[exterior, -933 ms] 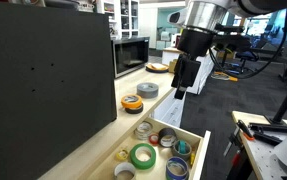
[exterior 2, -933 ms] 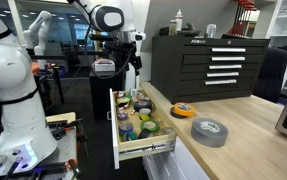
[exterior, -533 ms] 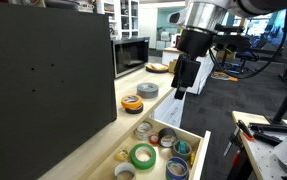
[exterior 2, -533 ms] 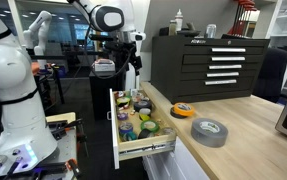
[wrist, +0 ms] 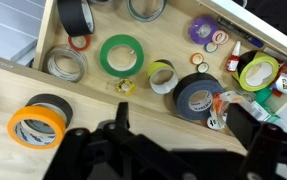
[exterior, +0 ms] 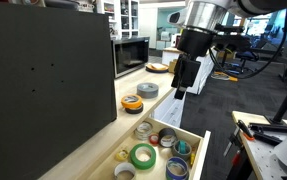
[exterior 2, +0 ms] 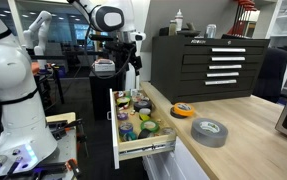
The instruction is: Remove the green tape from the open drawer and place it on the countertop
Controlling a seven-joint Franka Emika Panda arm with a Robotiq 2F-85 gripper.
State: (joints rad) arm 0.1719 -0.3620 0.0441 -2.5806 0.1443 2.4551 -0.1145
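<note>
Wrist view shows the gripper [wrist: 183,135] wide open at the bottom edge, holding nothing. The green tape [wrist: 121,55] lies in the drawer [wrist: 168,40], upper middle. In an exterior view the gripper [exterior: 182,88] hangs above the drawer, touching nothing.

From your gripper [exterior: 180,89] the way straight down into the open drawer [exterior: 204,150] is clear air. The green tape [wrist: 121,55] is crowded, though: a silver roll [wrist: 66,65] sits just beside it, with a pale roll [wrist: 161,75] and a small yellow piece [wrist: 125,87] close by. On the countertop [exterior 2: 253,150] an orange roll [exterior 2: 183,110] and a grey roll [exterior 2: 209,131] take the near edge; the wood around them is bare.
</note>
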